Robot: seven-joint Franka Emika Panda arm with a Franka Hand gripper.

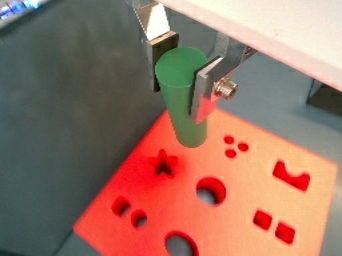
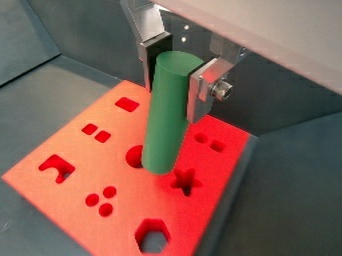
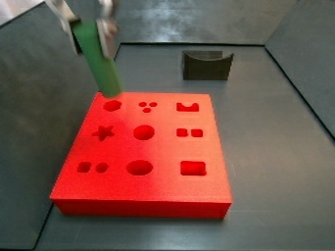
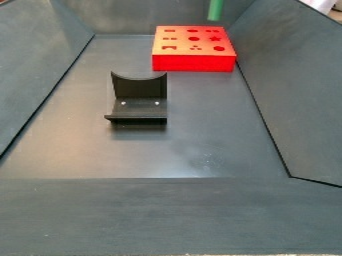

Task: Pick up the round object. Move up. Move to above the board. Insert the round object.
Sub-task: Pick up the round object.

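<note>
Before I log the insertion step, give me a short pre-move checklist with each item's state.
1. Gripper shut on the green peg: ok.
2. Peg lifted clear of the red board: ok.
3. Peg above the board, in both wrist views: ok.
4. Peg upright: not ok, tilted in a side view.
5. Tip lined up with a round hole: cannot tell.
6. Dark grey block apart from the board: ok.

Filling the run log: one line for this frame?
phase: above board, pre-insert | gripper: shut on green peg | peg: tilted, tip over red board, not in a hole | dark grey block: apart on floor
</note>
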